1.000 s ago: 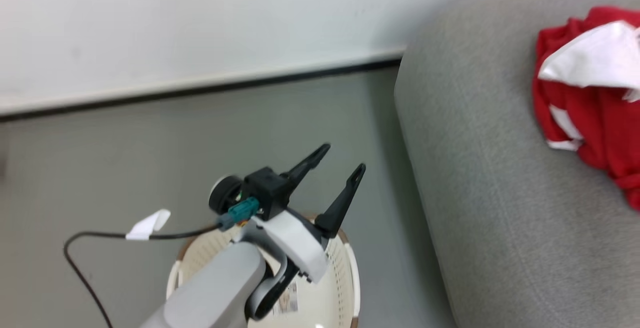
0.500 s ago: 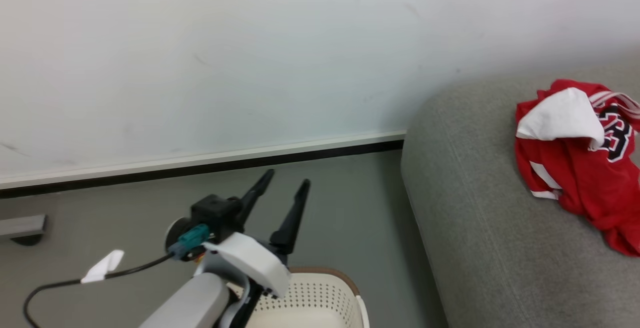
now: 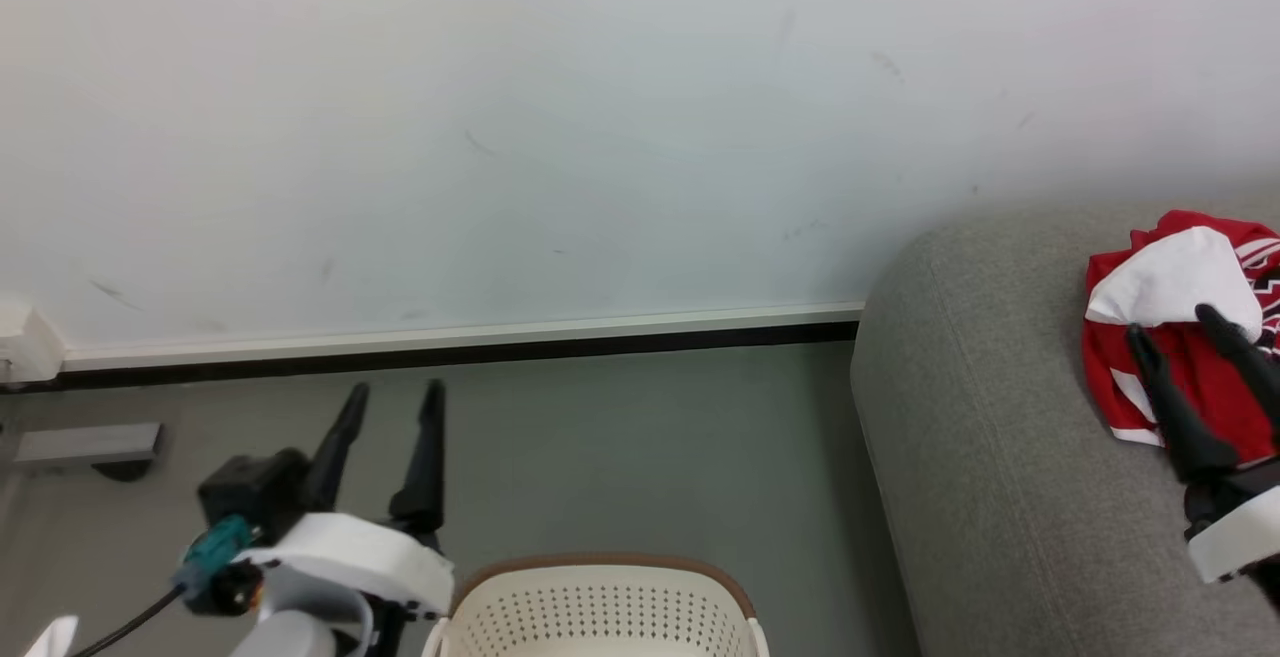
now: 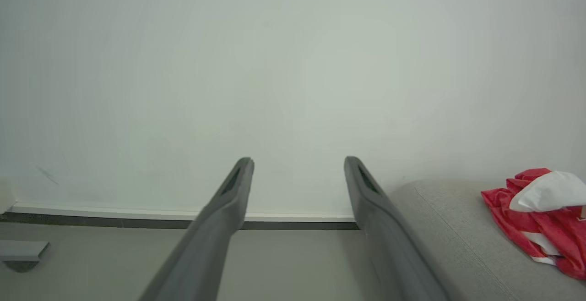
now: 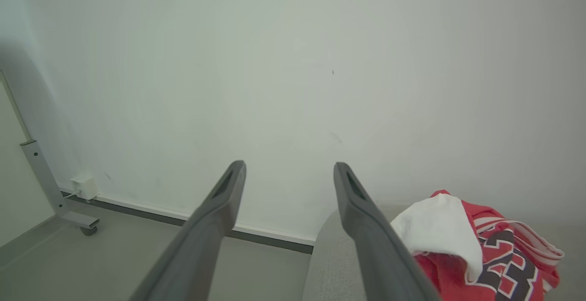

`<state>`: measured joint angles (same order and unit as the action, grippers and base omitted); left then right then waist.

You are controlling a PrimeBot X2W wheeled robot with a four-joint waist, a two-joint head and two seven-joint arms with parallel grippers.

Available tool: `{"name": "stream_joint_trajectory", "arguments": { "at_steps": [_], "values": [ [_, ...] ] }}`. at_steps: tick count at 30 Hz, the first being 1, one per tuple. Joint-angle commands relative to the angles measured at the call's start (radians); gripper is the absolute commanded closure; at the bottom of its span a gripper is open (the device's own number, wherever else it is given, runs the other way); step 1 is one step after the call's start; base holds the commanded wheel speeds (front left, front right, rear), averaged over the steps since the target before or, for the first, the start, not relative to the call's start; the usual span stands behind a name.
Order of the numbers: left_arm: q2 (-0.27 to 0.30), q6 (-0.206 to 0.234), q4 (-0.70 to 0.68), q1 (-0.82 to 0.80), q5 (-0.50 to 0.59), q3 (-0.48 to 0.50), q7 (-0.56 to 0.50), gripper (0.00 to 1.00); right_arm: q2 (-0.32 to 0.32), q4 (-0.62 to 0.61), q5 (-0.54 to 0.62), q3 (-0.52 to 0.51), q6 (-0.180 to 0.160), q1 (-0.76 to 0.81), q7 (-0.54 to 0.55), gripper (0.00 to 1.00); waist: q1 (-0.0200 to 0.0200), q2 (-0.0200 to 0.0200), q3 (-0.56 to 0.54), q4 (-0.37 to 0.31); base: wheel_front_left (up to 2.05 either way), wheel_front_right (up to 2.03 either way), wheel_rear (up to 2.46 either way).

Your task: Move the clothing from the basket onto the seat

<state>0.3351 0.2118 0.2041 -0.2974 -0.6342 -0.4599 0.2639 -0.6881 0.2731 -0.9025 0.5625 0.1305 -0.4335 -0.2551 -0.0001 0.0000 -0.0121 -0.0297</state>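
The clothing (image 3: 1170, 282) lies crumpled on the seat (image 3: 1000, 457), near its rounded end, red with a white panel uppermost. The right tool (image 3: 1170, 322) hangs above the seat with its fingers spread and nothing between them; in the right wrist view the clothing sits beside its fingers. The left tool (image 3: 395, 389) is likewise spread and empty, over the floor (image 3: 650, 437) just left of the basket (image 3: 600, 607), whose inside is hidden.
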Motion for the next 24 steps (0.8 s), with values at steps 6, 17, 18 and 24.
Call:
{"name": "stream_joint_trajectory", "arguments": {
  "at_steps": [6, 17, 18, 24],
  "values": [
    [-0.040, -0.031, -0.045, 0.134, 0.038, 0.143, 0.000, 0.00, 0.173, -0.021, 0.144, -0.199, 0.001, 0.171, -0.010, 0.00, 0.0001, 0.0000, -0.014, 0.016, 0.00, 0.00, 0.00],
    [-0.142, -0.109, -0.023, 0.275, 0.189, 0.317, 0.000, 0.00, 0.409, -0.073, 0.345, -0.349, 0.001, 0.347, -0.010, 0.00, 0.0001, 0.0000, -0.021, 0.011, 0.00, 0.00, 0.00],
    [-0.151, -0.116, -0.017, 0.282, 0.208, 0.331, 0.000, 0.00, 0.425, -0.070, 0.357, -0.354, 0.001, 0.357, -0.010, 0.00, 0.0001, 0.0000, -0.022, 0.012, 0.00, 0.00, 0.00],
    [-0.199, -0.157, 0.026, 0.311, 0.280, 0.394, 0.000, 0.00, 0.486, -0.061, 0.440, -0.364, 0.001, 0.398, -0.010, 0.00, 0.0001, 0.0000, -0.028, 0.019, 0.00, 0.00, 0.00]
  ]
}}
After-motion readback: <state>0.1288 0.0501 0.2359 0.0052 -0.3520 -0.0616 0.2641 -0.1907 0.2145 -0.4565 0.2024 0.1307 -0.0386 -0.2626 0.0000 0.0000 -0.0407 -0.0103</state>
